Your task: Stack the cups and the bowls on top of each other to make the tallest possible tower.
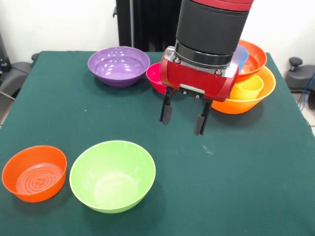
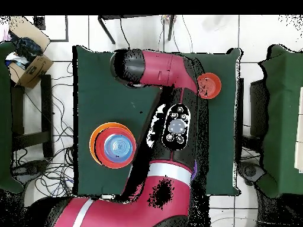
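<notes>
Above mid-table I hold the gripper (image 1: 182,118) with jaws apart and empty, ready to pick. Behind it the tower (image 1: 246,86) sits on its big orange bowl; the lime green bowl (image 1: 112,175) waits up front.

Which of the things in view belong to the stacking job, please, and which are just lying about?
For the job:
- lime green bowl
- small orange bowl
- purple bowl
- pink bowl
- nested stack in the big orange bowl, holding a yellow piece, a red-orange bowl and a blue bowl
- gripper, open and empty

Lying about:
- cardboard box
- floor cables
</notes>
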Available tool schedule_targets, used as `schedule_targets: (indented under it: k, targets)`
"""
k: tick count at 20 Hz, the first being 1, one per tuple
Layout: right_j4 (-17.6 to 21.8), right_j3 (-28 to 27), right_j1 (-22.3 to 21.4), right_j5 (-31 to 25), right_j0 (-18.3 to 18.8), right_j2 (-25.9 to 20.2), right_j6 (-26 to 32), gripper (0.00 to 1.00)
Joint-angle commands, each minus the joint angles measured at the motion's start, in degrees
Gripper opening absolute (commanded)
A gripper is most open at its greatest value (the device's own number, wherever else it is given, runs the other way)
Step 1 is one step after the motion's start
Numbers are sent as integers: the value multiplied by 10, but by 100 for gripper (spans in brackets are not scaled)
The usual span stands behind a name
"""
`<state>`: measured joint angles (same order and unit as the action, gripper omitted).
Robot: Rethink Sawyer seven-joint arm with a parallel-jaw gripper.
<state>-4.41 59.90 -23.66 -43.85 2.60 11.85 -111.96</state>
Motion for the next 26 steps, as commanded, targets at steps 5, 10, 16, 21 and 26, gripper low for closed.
schedule_targets:
  k: [5,10,16,21,26]
  targets:
    - [41,-15,-15,-108,70,-112,171,100]
    - [35,-17,-10,-138,88,-140,168,100]
    - [48,6,-9,-133,105,-163,179,100]
    - [53,3,-4,-152,113,-177,185,100]
    - [53,5,0,-170,127,-198,205,100]
